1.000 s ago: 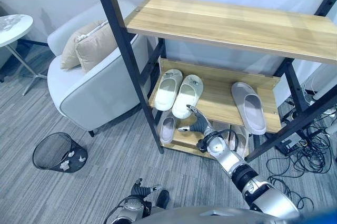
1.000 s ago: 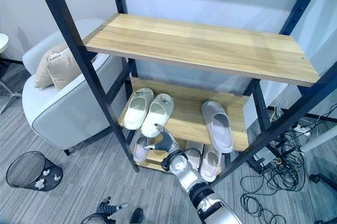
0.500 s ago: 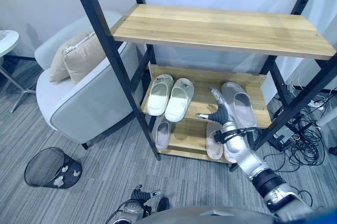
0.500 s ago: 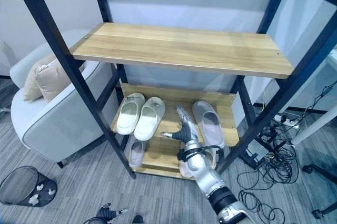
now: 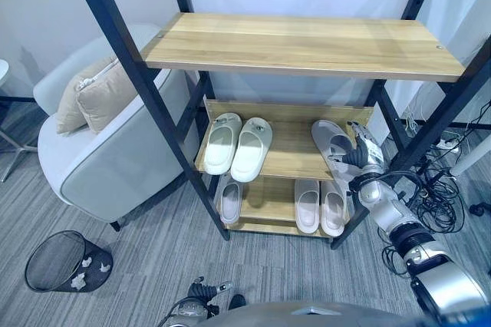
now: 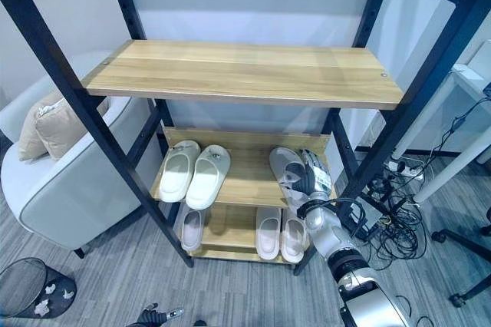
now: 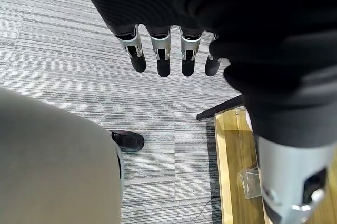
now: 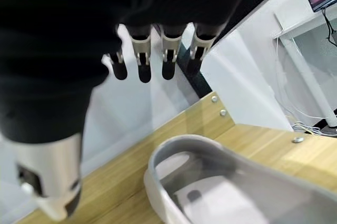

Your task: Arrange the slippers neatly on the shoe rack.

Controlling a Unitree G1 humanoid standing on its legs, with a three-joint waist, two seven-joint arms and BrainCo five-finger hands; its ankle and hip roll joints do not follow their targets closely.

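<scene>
The left hand (image 7: 168,50) is held low over the grey carpet (image 7: 68,50), its fingers (image 7: 138,58) straight and holding nothing. On the bottom shelf (image 5: 265,204) of the shoe rack (image 5: 299,43), a single grey slipper (image 5: 229,198) and a pale pair (image 5: 320,206) are seen. At the middle shelf (image 5: 288,160), the right hand (image 5: 360,156) is positioned just beside the grey slipper (image 5: 331,143), its fingers (image 8: 142,58) extended and nothing gripped. A white pair (image 5: 238,141) is set side by side at the shelf's left. An armchair (image 5: 107,158) is placed left of the rack.
</scene>
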